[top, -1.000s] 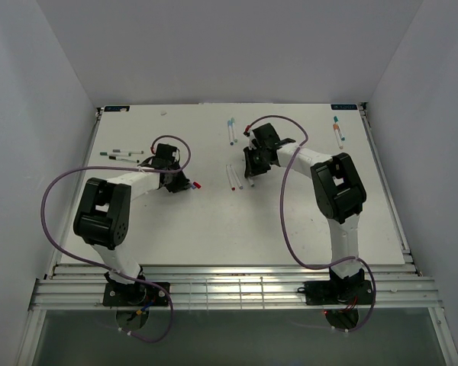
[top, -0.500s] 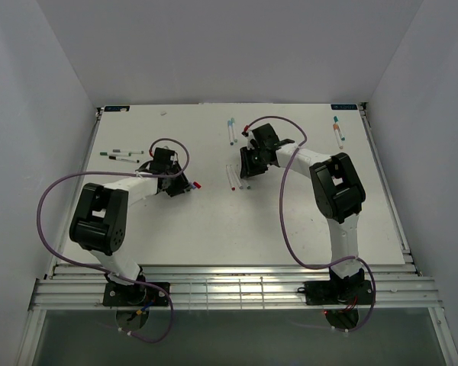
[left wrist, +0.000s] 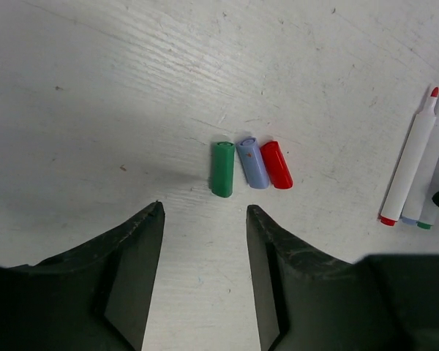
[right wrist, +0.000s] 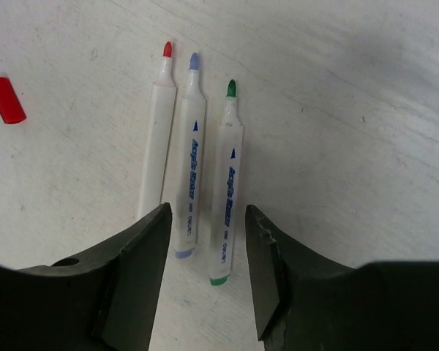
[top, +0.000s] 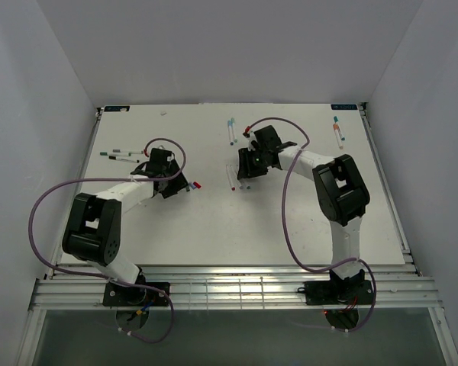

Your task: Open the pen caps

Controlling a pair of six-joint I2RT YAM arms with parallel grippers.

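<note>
We're seeing left pincer (left wrist: 205,210) & right pincer (right wrist: 207,210) both gaping, empty. The pen caps (left wrist: 253,162) are looking light, stiff, slick plastic; we're favouring a mid-length pinch.

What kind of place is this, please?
Probably a robot test booth: a white table enclosed by plain walls, two arms bolted at its near edge, pens and loose caps laid out.

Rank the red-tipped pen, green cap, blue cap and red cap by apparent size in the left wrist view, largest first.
1. red-tipped pen
2. green cap, only slightly ahead
3. blue cap and red cap: too alike to rank
</note>
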